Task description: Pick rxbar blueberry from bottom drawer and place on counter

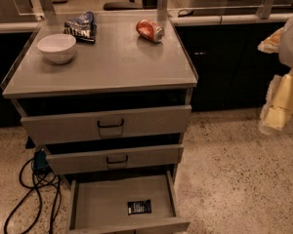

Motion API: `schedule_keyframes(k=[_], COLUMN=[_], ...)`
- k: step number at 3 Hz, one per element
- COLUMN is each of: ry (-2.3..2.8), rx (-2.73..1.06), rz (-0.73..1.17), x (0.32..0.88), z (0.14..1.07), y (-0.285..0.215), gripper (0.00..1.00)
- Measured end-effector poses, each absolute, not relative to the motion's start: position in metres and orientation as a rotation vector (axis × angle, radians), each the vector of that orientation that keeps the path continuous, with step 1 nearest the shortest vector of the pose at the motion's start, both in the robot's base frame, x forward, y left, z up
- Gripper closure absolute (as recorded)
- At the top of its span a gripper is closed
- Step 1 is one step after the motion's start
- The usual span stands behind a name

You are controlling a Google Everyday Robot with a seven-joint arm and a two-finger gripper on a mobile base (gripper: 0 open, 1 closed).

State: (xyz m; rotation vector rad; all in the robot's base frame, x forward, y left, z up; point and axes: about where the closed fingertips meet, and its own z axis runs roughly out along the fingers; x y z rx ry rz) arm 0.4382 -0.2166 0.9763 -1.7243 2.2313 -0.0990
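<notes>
The rxbar blueberry (139,207), a small dark bar with white lettering, lies flat on the grey floor of the bottom drawer (100,204), right of the middle and near its front. The drawer is pulled out. The counter (122,62) is the wide grey top of the cabinet above it. My gripper (272,122) hangs at the right edge of the view, at the end of the pale yellow-white arm. It is well to the right of the cabinet, above the height of the counter, and far from the bar.
On the counter stand a white bowl (56,48) at the left, a blue-and-white chip bag (81,26) behind it and a tipped orange can (150,30) at the back right. Two taller drawers (110,126) with black handles sit slightly out. Black cables (34,189) lie on the floor at the left.
</notes>
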Motion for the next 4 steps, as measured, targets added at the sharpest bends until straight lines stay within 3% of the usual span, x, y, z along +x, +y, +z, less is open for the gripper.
schedule_keyframes(k=[2, 4], ry=[2.106, 1.827], rx=[-1.769, -1.949], rz=[-0.080, -0.056], x=[0.412, 0.359], z=[0.955, 0.820], y=[-0.204, -0.126], gripper=[0.00, 0.00])
